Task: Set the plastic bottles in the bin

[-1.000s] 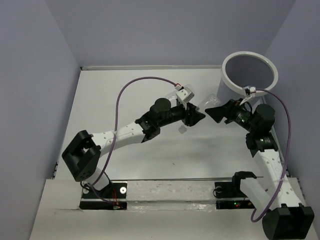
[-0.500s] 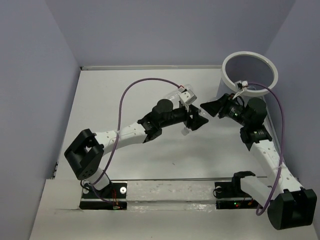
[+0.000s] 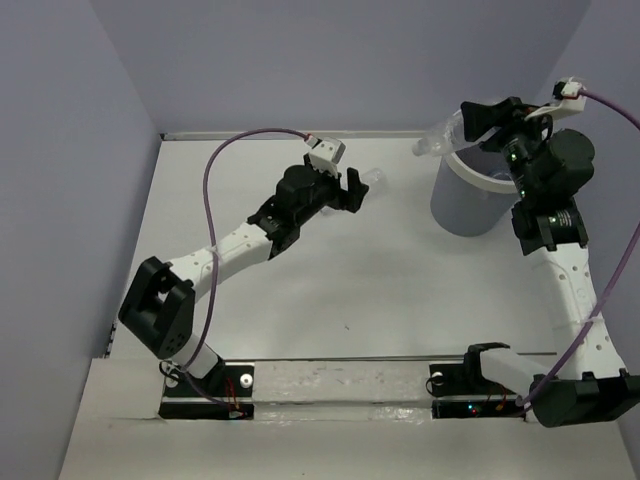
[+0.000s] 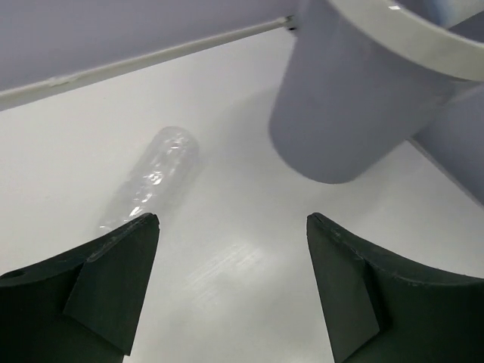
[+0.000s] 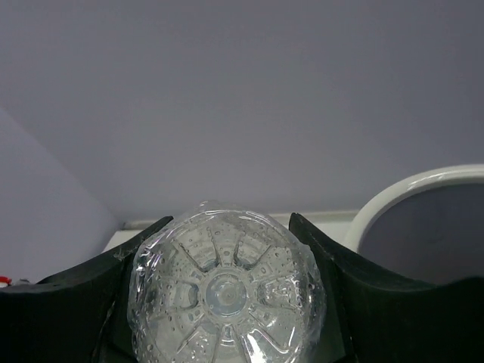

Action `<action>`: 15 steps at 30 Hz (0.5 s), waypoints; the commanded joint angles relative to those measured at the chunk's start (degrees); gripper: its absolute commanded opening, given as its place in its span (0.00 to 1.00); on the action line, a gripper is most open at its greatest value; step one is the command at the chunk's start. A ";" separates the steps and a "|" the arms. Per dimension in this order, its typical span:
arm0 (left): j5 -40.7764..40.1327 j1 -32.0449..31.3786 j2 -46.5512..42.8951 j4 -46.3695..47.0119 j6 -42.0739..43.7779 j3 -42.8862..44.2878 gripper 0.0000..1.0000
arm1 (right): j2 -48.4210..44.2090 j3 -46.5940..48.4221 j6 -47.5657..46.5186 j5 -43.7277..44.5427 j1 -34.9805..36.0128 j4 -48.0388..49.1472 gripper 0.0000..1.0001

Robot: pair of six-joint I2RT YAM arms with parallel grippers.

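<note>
Right claw [image 5: 227,321] grips a clear bottle [image 5: 225,291], base toward the wrist, beside the bin [image 3: 462,205] rim; left claw [image 4: 231,227], spread wide, faces a second bottle [image 4: 151,178] lying ahead-left.

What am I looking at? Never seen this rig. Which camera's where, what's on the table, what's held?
Two robot arms are bolted at the near edge of a white table, each ending in a two-finger gripper. The wide picture comes from a fixed camera above and behind them. The other two come from cameras on the wrists, looking out between that arm's own fingers. The left gripper is open and holds nothing. Ahead of it a loose clear bottle lies on its side on the table, apart from the grey bin. The right gripper is shut on a second clear bottle, raised beside the bin's white rim and seen base-on from that wrist.
</note>
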 commanded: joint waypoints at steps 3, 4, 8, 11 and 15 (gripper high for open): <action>-8.29 5.10 9.57 -5.32 7.65 8.13 0.90 | 4.07 9.01 -12.03 20.34 -1.46 -8.31 0.33; -7.94 5.45 10.45 -5.15 8.45 8.66 0.93 | 4.51 8.57 -13.00 22.10 -1.46 -8.31 0.34; -2.69 7.30 16.51 -7.95 12.84 14.45 0.99 | 7.06 7.34 -15.38 27.55 -1.99 -8.31 0.34; 0.76 8.62 23.62 -13.39 15.31 22.00 0.99 | 7.94 7.08 -14.76 26.68 -1.99 -8.13 0.35; 6.11 9.32 32.49 -21.13 18.73 30.53 0.99 | 10.75 8.21 -16.26 28.27 -2.51 -8.05 0.45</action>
